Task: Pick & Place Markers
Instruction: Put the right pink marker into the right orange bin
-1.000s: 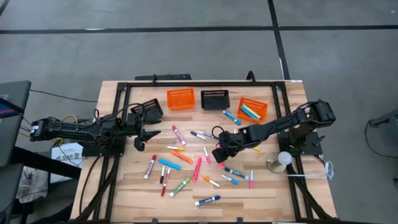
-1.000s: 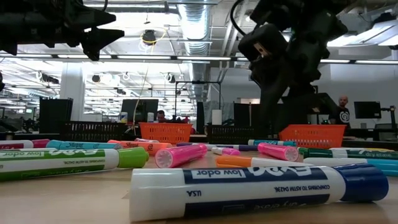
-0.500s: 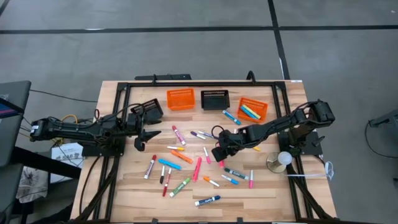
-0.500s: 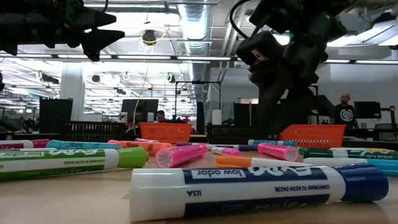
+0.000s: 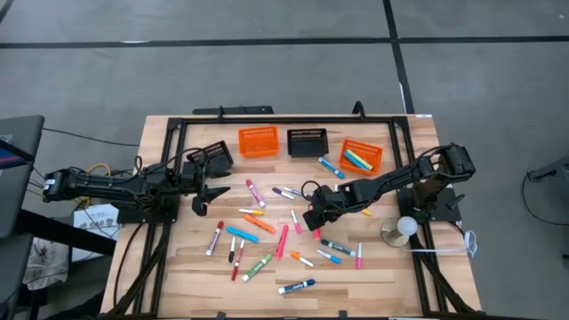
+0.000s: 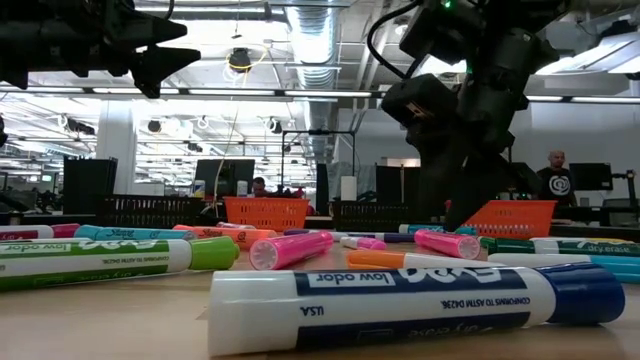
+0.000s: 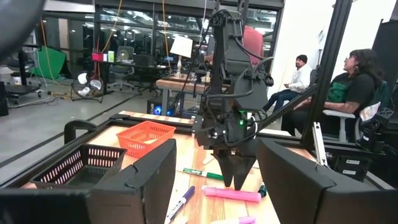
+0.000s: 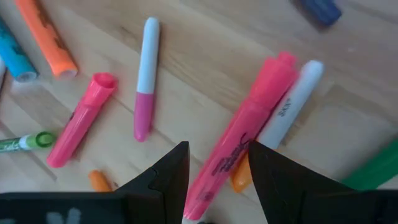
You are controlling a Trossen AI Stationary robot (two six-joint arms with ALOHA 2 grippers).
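Many markers in mixed colours lie flat and scattered on the wooden table. A few more rest in the right orange basket. My right gripper hangs low over the middle of the table, open. In its wrist view its fingers stand on either side of a pink marker, which lies against a white one. Whether they touch it I cannot tell. My left gripper hovers open above the table's left side, well clear of the markers.
At the far side stand an orange basket, a black mesh basket and the right orange basket; another black basket sits by my left gripper. A round-based object stands at the right. People sit beyond the table.
My right gripper has tipped to a slant and shifted slightly over the pink marker, staying open. The markers lie where they were.
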